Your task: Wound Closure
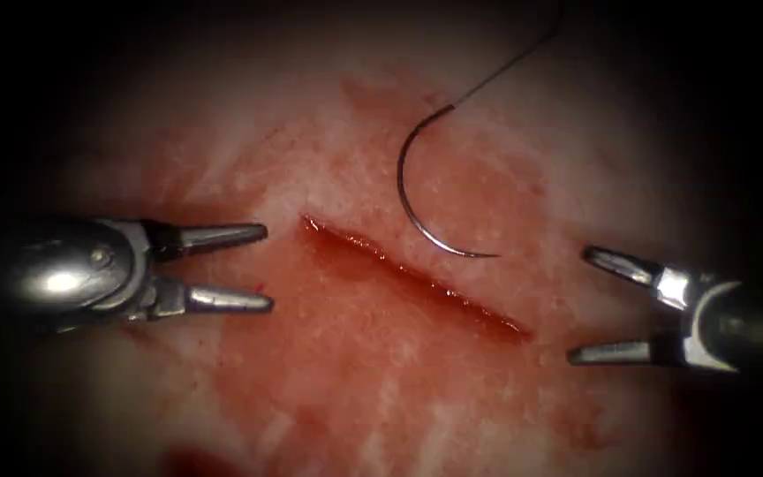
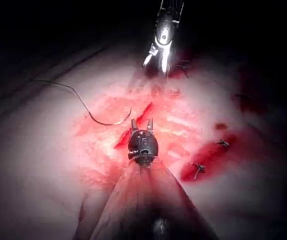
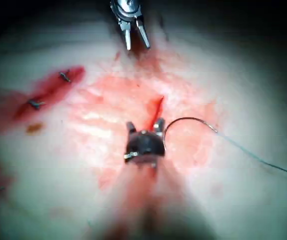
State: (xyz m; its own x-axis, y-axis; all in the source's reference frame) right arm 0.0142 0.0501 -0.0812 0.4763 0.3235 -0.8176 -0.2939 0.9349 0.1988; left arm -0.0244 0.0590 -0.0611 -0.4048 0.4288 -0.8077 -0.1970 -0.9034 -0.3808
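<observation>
Cut point(image 1: 412, 274) in tissue point(image 1: 355, 389) unstitched, I judge closure not begun; needle point(image 1: 417, 199) lies free just beyond it, thread point(image 1: 509, 57) trailing away; left tool point(image 1: 265, 268) and right tool point(image 1: 580, 305) flank it, jaws spread, holding nothing.

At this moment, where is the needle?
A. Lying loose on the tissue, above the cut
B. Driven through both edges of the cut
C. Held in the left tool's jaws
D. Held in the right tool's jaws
A. The needle lies free on the tissue above the cut, while the left tool and right tool both stand open, holding nothing.
</observation>
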